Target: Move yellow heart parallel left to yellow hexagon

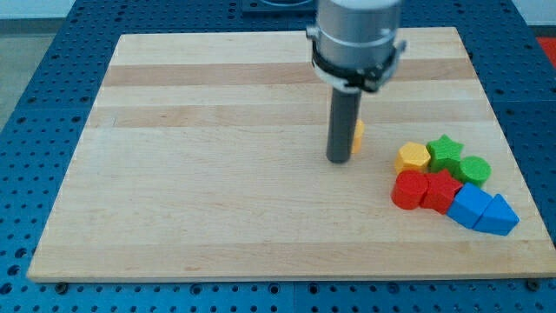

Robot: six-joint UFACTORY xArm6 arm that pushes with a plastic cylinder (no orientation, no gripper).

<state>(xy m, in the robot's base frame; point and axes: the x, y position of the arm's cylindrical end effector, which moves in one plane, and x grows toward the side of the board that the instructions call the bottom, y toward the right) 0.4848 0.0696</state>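
My tip rests on the wooden board a little right of the middle. The yellow heart is mostly hidden behind the rod; only a sliver shows at the rod's right edge, touching or very close to it. The yellow hexagon lies to the view's right of the tip, at the left edge of a cluster of blocks.
The cluster at the view's right holds a green star, a green round block, a red cylinder, a red star, a blue cube and a blue triangle. Blue pegboard surrounds the board.
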